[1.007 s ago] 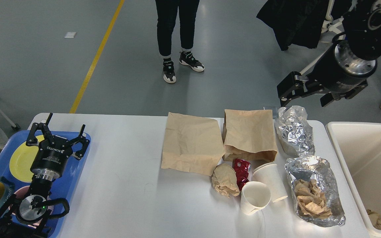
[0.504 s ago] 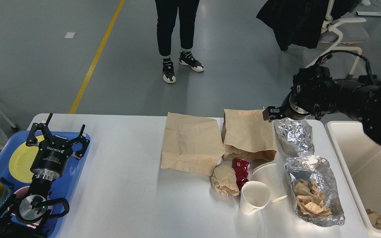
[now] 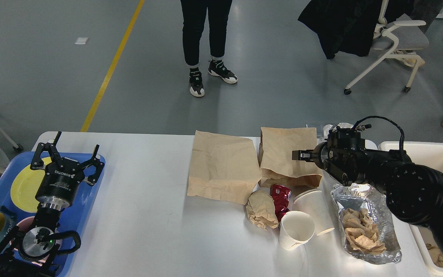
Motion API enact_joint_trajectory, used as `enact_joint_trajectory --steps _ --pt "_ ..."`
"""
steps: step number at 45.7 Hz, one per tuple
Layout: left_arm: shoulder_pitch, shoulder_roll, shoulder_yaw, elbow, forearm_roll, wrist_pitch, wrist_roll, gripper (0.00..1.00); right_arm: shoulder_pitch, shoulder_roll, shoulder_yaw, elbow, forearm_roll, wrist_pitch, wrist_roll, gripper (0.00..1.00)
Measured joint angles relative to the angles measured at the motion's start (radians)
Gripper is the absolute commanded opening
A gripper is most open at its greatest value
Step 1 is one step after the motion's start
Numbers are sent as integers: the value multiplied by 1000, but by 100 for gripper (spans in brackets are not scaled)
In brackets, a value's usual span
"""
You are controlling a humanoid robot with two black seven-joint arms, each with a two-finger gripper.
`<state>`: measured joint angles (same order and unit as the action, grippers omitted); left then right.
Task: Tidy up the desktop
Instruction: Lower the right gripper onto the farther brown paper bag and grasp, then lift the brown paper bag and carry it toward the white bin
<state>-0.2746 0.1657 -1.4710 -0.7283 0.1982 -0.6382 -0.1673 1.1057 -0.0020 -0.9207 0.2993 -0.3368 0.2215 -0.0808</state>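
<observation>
Right gripper (image 3: pixel 300 154) reaches in low over the right paper bag (image 3: pixel 290 156), seen nearly end-on, so jaw gap cannot be told. Left gripper (image 3: pixel 66 157) hovers over the blue tray (image 3: pixel 90 194), jaws wide, empty. The desktop (image 3: pixel 148 215) lies under both, clutter mostly below and nearside of the right jaws. Risks: the bag is flat and thin, so a pinch may slip or only crease it; the forearm sits just over the foil tray (image 3: pixel 375 231) and near the paper cups (image 3: pixel 296 230), so a sweep could tip them or scatter the crumpled napkins (image 3: pixel 361 232); the bin (image 3: pixel 433 157) is to the right of the jaws.
</observation>
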Motion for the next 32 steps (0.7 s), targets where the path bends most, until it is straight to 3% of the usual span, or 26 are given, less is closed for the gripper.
enact_joint_trajectory --steps 32 --pt "-2 0 -1 0 0 0 0 96 -61 82 65 -38 1 -112 -12 100"
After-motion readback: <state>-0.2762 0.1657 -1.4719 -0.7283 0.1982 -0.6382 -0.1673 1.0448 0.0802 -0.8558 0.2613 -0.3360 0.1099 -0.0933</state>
